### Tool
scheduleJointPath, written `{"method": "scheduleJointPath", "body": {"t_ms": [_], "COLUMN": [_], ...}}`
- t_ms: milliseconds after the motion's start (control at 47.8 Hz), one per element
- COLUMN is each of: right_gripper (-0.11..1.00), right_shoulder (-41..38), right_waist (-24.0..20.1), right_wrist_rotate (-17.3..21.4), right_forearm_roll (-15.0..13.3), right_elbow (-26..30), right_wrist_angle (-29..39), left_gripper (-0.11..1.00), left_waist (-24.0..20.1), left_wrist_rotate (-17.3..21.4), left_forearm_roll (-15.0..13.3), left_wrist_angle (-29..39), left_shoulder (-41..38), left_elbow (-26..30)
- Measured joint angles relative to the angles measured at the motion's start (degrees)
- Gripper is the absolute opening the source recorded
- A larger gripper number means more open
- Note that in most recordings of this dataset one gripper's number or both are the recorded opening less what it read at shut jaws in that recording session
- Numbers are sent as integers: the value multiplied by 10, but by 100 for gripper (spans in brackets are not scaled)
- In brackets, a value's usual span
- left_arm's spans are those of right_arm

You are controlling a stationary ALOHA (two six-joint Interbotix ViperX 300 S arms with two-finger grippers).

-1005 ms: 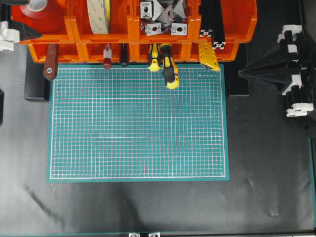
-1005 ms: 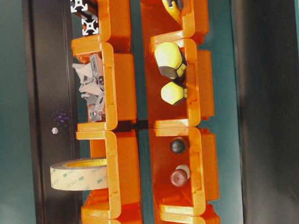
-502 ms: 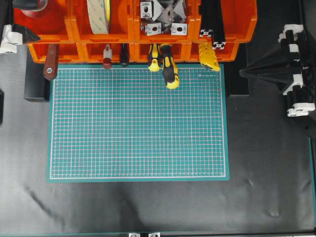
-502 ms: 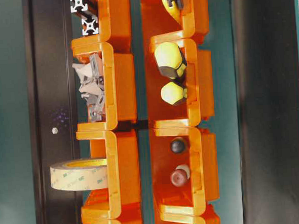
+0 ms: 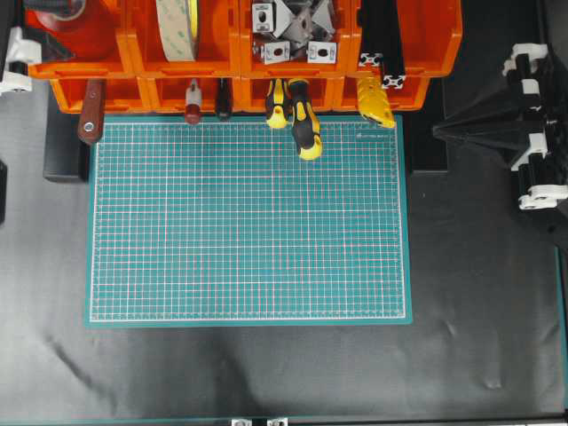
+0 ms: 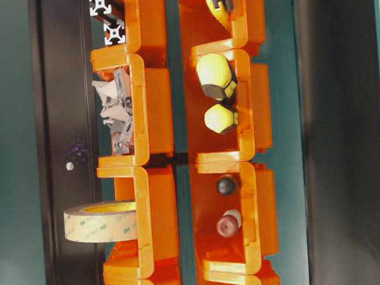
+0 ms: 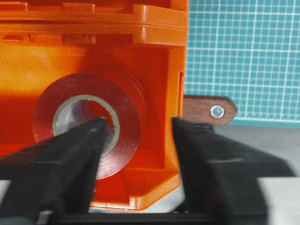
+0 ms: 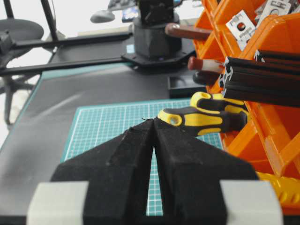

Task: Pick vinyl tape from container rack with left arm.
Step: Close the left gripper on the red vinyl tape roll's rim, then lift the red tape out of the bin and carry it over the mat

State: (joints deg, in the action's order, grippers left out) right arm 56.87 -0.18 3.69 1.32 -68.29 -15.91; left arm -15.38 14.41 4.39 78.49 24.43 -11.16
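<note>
The red vinyl tape (image 7: 126, 117) lies flat in the end bin of the orange container rack (image 7: 154, 28); its white core faces the left wrist camera. My left gripper (image 7: 138, 123) is open around it. One finger (image 7: 70, 159) pokes into the core, the other (image 7: 211, 164) sits by the bin's side wall. A gap still shows beside the tape's rim. From overhead, the left gripper (image 5: 55, 28) is at the rack's (image 5: 133, 53) top-left bin over the tape (image 5: 80, 18). My right gripper (image 8: 153, 122) is shut and empty, parked at the right (image 5: 435, 131).
Other bins hold a cream tape roll (image 5: 177, 27), metal brackets (image 5: 288, 31) and black extrusions (image 5: 382, 44). Yellow-black screwdrivers (image 5: 302, 120) and a wooden handle (image 5: 89, 111) stick out over the green cutting mat (image 5: 248, 222).
The left gripper's fingers have drawn closer together at the tape's bin, the nearer finger shifting toward the rack's back. The right arm has barely moved.
</note>
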Motion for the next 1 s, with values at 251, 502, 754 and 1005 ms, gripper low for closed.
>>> {"method": "scheduleJointPath", "body": {"t_ms": [251,502,754,1005], "right_gripper": [0,0,0,0], "right_shoulder": [4,4,4,4], "right_waist": [-1,-1,-1,-1], "right_wrist_rotate": [-1,0,-1,-1], "right_forearm_roll": [0,1,0,1], "right_elbow": [1,1,1,1], "right_wrist_angle": [2,3,3,3], "left_gripper": [19,19,19,19], "left_waist": [-2,0,0,69], "left_wrist_rotate": [3,14,18,8], "left_forearm_roll": [1,1,0,1], "left_wrist_angle": [0,0,0,-14], "left_shoulder": [1,0,1,6], "left_elbow": [0,3,78,152]}}
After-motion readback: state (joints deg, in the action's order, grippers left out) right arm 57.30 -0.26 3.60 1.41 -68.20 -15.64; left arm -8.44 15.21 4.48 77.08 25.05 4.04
